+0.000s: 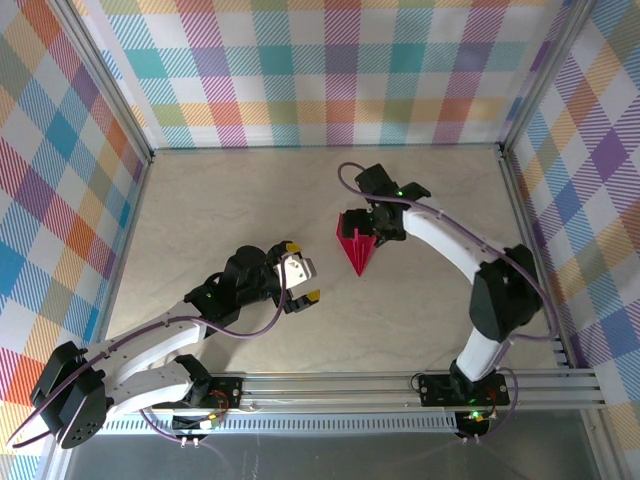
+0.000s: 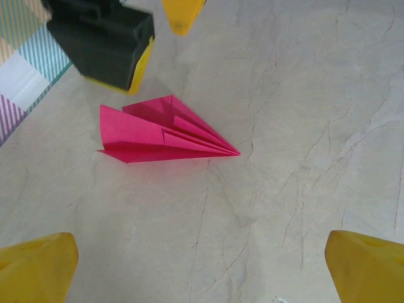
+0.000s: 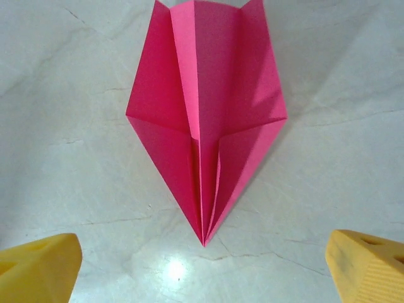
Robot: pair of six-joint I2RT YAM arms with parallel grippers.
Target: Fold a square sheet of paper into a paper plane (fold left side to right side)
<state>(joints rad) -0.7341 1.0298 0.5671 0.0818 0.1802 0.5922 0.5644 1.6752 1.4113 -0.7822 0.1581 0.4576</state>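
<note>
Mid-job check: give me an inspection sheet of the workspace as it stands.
Surface: pale marbled table.
Job's things: paper plane, folded magenta dart lying on the table, nose toward the arm bases.
Clutter: nothing seen.
Grippers: left gripper jaws open, empty, apart from the plane; right gripper jaws open, empty, by the plane's wide end.
Cables: purple cables looped along both arms.
Surroundings: plaid walls, metal rail at near edge.

From above, the right end effector (image 1: 378, 222) hides part of the plane's (image 1: 357, 252) wide tail. The right wrist view's top edge crops that tail, and its bottom edge crops both yellow fingers (image 3: 41, 268). The left wrist view's bottom edge cuts the left end effector's (image 2: 202, 271) fingers, its top edge the right one's.
</note>
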